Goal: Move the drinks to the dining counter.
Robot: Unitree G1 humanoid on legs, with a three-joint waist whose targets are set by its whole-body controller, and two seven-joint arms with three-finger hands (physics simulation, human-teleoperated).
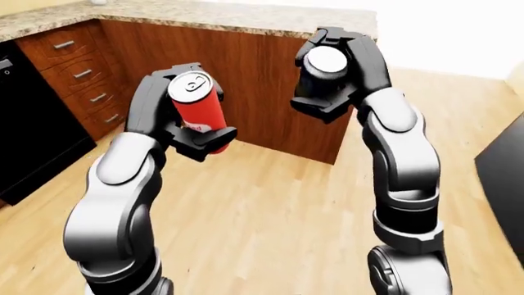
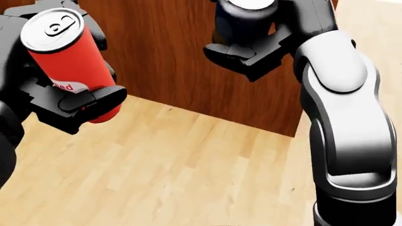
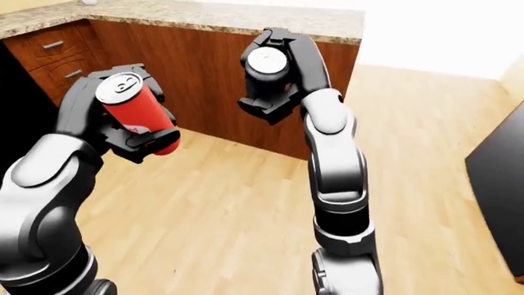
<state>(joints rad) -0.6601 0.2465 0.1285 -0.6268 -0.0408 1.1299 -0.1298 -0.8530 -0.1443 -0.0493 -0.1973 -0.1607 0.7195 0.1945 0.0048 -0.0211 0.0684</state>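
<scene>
A red drink can (image 1: 199, 109) with a silver top is held upright, slightly tilted, in my left hand (image 1: 182, 118), whose black fingers wrap its lower half. In my right hand (image 1: 334, 83), raised a little higher, sits a dark blue can (image 1: 321, 72) with a pale lid. Both show large in the head view, the red can (image 2: 70, 61) at the left and the dark can (image 2: 246, 19) at the top, partly cut off by the frame. A granite-topped counter (image 1: 246, 15) with a wood-panel side stands just beyond both hands.
The counter's brown side panel (image 1: 262, 92) ends at a corner right of my right hand. Wood drawers (image 1: 78, 74) and a black appliance (image 1: 29, 129) stand at the left. Light wood floor (image 1: 270, 215) spreads below. A dark object's edge (image 1: 504, 178) shows at the right.
</scene>
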